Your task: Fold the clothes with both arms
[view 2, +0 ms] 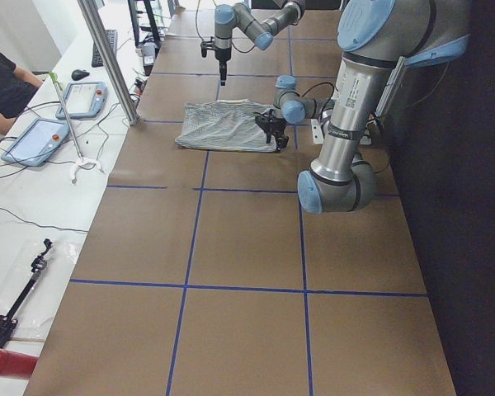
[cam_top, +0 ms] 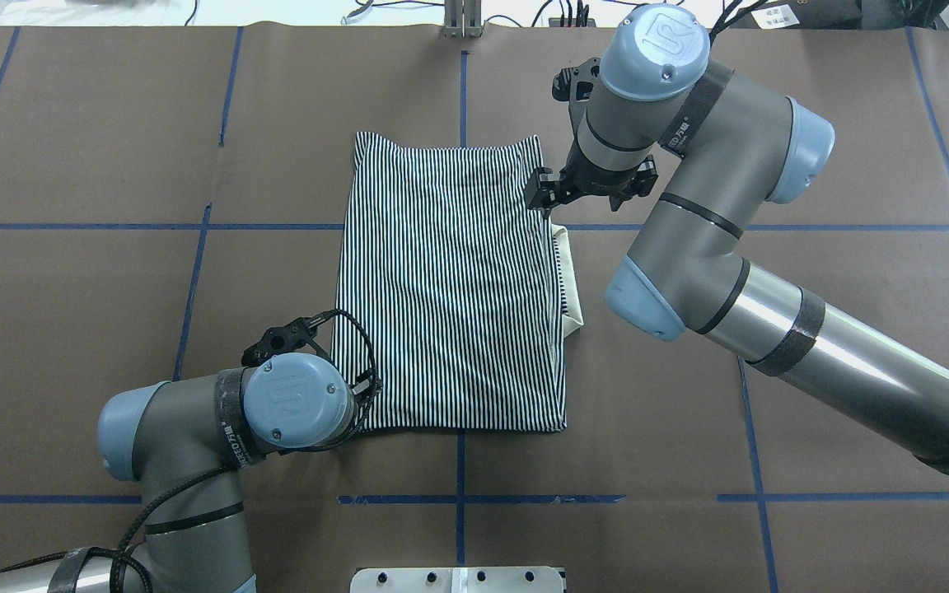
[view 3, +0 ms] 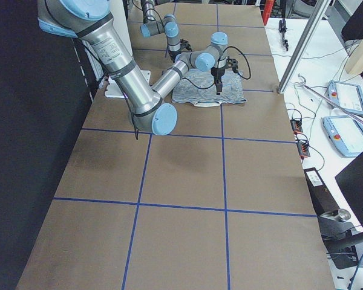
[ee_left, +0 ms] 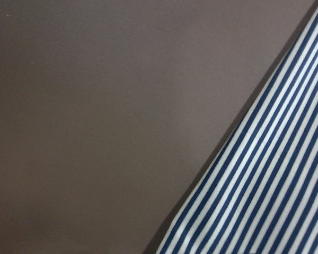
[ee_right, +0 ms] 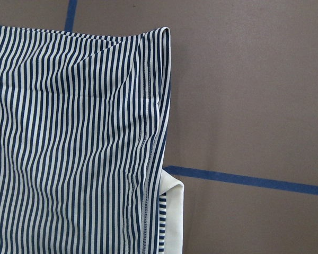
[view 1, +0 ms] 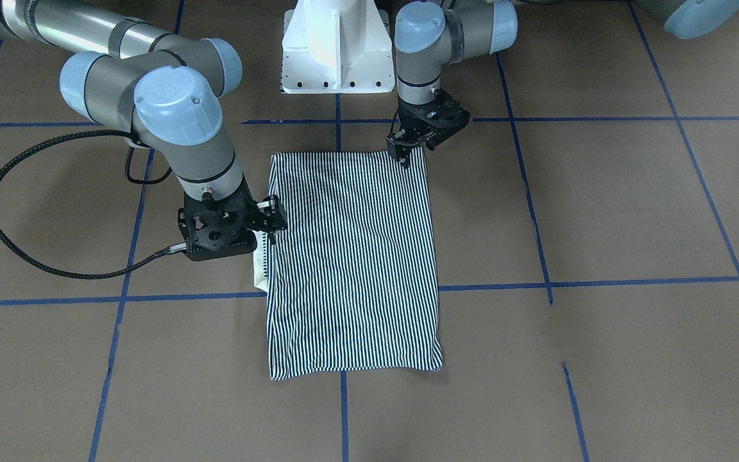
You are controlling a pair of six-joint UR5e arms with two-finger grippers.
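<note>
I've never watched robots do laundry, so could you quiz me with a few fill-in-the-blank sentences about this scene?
The folded polo shirt is patterned with navy-and-white ____. The cream part sticking out beside the right arm is its ____. The table is gridded by ____ tape lines.
Missing words: stripes; collar; blue.

Even overhead light, soft shadows, sharp left-wrist view.

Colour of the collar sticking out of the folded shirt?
Plain cream collar; clearest in the right wrist view.
</note>
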